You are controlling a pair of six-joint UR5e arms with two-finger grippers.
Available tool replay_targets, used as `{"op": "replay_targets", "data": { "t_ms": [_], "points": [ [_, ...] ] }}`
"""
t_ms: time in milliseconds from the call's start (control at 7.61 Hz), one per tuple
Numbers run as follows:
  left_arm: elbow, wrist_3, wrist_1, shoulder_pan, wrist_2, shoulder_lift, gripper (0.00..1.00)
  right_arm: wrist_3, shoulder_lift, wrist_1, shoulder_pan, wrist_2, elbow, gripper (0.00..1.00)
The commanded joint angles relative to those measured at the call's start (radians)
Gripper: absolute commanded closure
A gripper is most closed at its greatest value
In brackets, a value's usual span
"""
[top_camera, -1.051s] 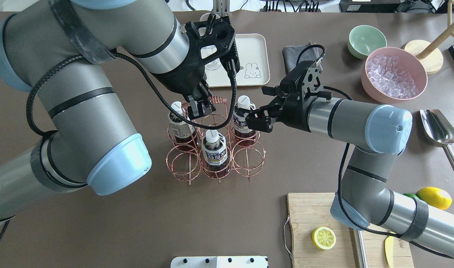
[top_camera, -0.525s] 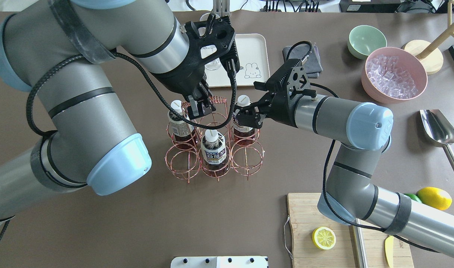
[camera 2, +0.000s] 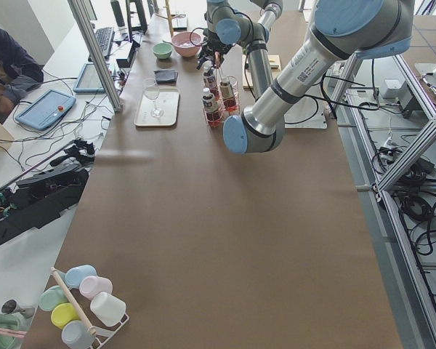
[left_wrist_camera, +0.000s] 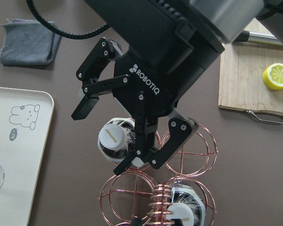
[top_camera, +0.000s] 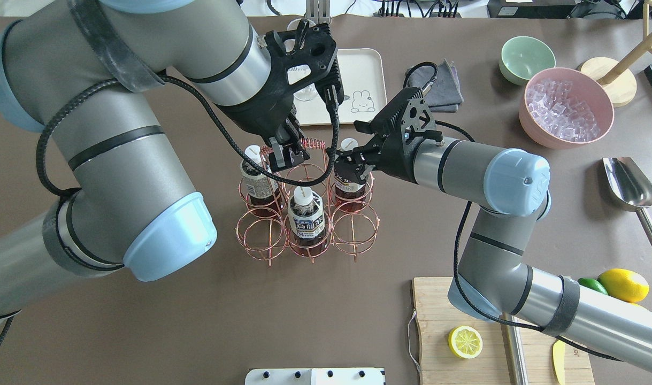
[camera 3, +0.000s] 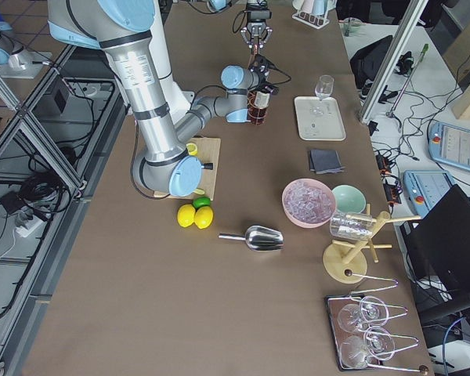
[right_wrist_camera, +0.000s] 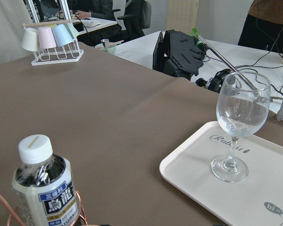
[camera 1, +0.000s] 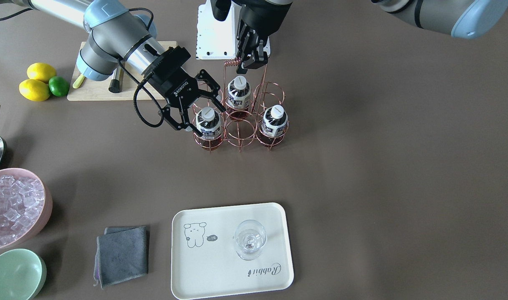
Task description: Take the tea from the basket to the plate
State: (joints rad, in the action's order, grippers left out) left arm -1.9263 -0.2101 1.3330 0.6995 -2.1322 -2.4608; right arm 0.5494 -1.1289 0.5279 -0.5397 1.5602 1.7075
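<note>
The copper wire basket point(top_camera: 272, 251) point(camera 1: 284, 93) holds three tea bottles. My right gripper point(top_camera: 343, 164) point(camera 1: 200, 113) point(left_wrist_camera: 104, 139) is open, one finger on each side of the back-right tea bottle point(top_camera: 349, 145) point(camera 1: 207, 121) point(left_wrist_camera: 114, 136) at its cap. My left gripper point(top_camera: 288, 155) point(camera 1: 249, 58) is shut on the basket's coiled handle point(camera 1: 232, 62) point(left_wrist_camera: 160, 207). The other two bottles point(top_camera: 306, 214) point(top_camera: 256, 174) stand in their cells. The cream plate point(camera 1: 220, 271) point(top_camera: 366, 69) point(right_wrist_camera: 254, 197) lies beyond the basket and holds a clear glass point(camera 1: 249, 239) point(right_wrist_camera: 238, 127).
A grey cloth point(camera 1: 122, 254) lies beside the plate. A pink bowl of ice point(top_camera: 566, 107), a mint bowl point(top_camera: 526, 59) and a metal scoop point(top_camera: 630, 187) are at the right. A cutting board point(top_camera: 443, 305) with a lemon half point(top_camera: 465, 342) is near front right.
My right gripper has moved left and forward to the back-right bottle, and its open fingers now straddle it. My left gripper and the basket have not moved.
</note>
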Motion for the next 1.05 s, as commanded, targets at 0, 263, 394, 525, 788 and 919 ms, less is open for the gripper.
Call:
{"op": "replay_targets", "data": {
  "t_ms": [0,263,394,525,788,919],
  "points": [
    [0.000,0.000,0.000,0.000,0.000,0.002,1.00,-0.002,-0.006,0.003,0.000,0.001,0.009,0.99],
    [0.000,0.000,0.000,0.000,0.002,0.002,1.00,0.012,-0.009,0.006,0.000,0.000,0.023,1.00],
    [0.000,0.000,0.000,0.000,0.000,0.002,1.00,0.032,-0.008,0.027,-0.005,0.007,0.050,1.00],
    [0.000,0.000,0.000,0.000,0.000,0.002,1.00,0.046,-0.005,0.109,-0.011,0.012,0.107,1.00],
    [0.000,0.001,0.000,0.000,0.000,0.002,1.00,0.046,0.004,0.181,-0.048,0.043,0.159,1.00],
    [0.000,0.000,0.000,0.000,0.000,0.002,1.00,0.047,0.008,0.187,-0.095,0.087,0.159,1.00]
  ]
}}
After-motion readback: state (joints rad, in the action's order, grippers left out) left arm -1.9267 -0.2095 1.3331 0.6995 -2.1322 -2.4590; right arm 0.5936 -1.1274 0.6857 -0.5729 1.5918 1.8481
